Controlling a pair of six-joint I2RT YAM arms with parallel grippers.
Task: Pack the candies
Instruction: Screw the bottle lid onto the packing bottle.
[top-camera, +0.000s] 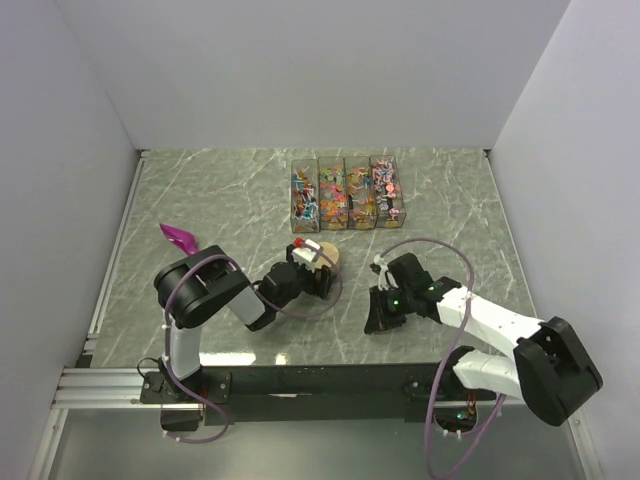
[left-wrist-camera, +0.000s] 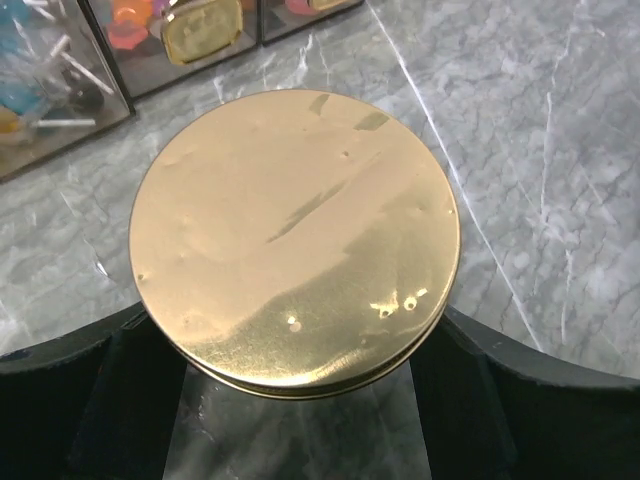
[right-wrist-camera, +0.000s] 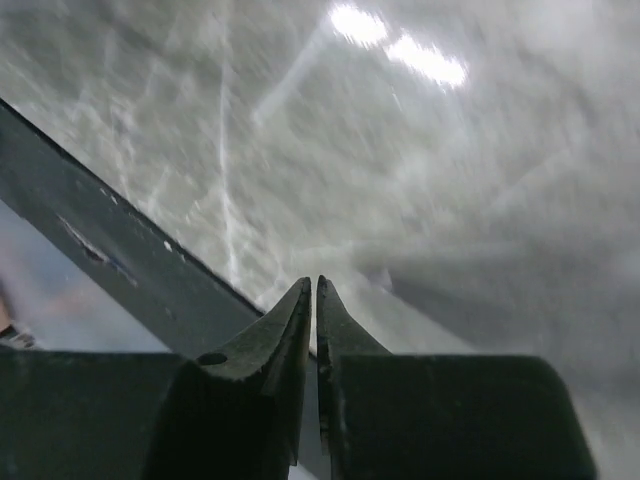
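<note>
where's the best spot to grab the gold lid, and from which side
Grip the gold lid by its rim, pinching opposite edges across its width, coming in level from the near side. It is a flat smooth disc with no knob; the left pincer holds it this way.

Candies (top-camera: 345, 195) in four clear boxes (top-camera: 318, 190); magenta scoop (top-camera: 178, 237) left.
</note>
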